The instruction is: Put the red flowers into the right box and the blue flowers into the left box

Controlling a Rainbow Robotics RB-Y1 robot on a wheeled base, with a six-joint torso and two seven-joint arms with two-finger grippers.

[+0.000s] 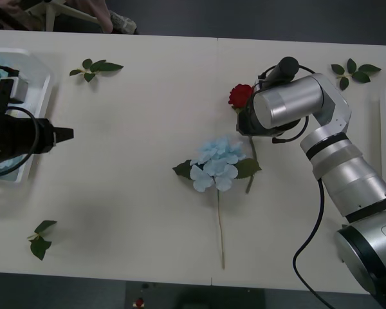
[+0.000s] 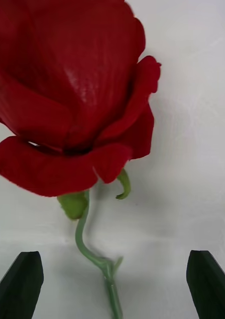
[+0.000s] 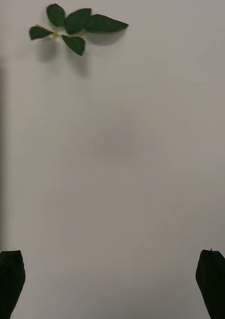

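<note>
right wrist view: right claw agape astride rose stem.

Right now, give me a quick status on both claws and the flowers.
Right claw open over red rose, stem between fingers. Left claw open, idle beside left box. Blue flower on table, overlapping the rose's stem.

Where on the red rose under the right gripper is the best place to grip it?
Probably the thin green stem just below the red rose bloom, from above: it already runs between the open right gripper fingers, and the bloom is too wide.
</note>
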